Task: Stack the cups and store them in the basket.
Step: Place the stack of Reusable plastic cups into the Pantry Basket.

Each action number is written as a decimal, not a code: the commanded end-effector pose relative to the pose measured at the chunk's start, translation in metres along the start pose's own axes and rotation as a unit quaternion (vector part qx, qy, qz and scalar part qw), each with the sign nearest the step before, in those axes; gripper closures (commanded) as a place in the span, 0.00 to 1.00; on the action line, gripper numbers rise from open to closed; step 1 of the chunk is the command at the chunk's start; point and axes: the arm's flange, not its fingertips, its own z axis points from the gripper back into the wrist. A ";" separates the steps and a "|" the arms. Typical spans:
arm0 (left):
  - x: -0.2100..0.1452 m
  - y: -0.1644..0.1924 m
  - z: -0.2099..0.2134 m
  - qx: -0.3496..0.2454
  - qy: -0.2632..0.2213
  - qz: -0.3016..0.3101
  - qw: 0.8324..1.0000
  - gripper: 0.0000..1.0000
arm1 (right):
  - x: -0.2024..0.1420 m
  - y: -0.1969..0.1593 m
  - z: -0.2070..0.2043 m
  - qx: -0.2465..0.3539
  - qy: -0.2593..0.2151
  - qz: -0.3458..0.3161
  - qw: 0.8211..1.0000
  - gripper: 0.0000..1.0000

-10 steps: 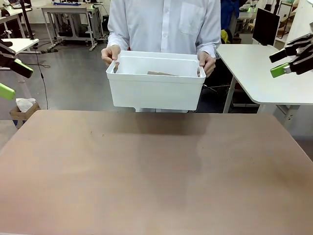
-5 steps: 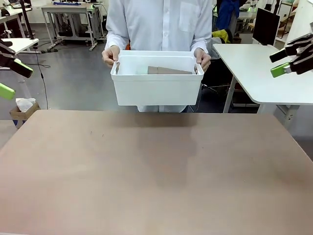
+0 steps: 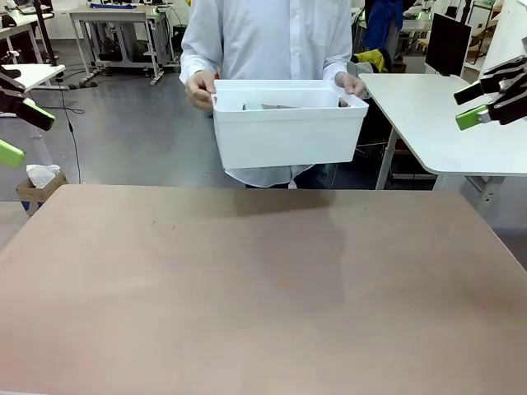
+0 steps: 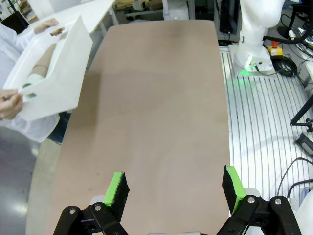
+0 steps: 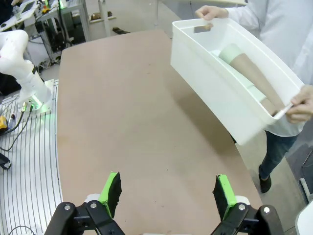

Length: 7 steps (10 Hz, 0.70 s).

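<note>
A: Start from the near side. What do the robot's two hands do?

B: The left hand [image 4: 173, 183] has its green pads spread wide apart and nothing is between them. The right hand [image 5: 166, 190] is the same, wide open and empty. Both hang above the near part of the brown counter [image 3: 263, 288], one at each side edge

A: And the cups?

B: They are at the far side, inside the white basket [image 3: 288, 136]. A person holds the basket in the air above the far edge of the counter, one hand on each short end. In the right wrist view the stacked cups [image 5: 247, 73] lie on their side along the bottom, tan with mint green ends

A: How would this basket handle?

B: I judge it as stiff plastic with smooth walls, so a bit slippery for the pads. With only some cups inside it should be light. The best place to hold is at the short ends, at the rim, where the person's fingers are now. The cups can roll inside if the basket tilts
</note>
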 end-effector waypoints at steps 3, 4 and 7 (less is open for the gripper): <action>0.002 -0.001 0.000 -0.002 -0.006 0.006 1.000 0.00 | 0.005 0.000 0.003 0.003 0.001 -0.011 1.000 0.00; 0.002 -0.001 0.000 -0.002 -0.006 0.006 1.000 0.00 | 0.005 0.000 0.003 0.003 0.001 -0.011 1.000 0.00; 0.002 -0.001 0.000 -0.002 -0.006 0.006 1.000 0.00 | 0.005 0.000 0.003 0.003 0.001 -0.011 1.000 0.00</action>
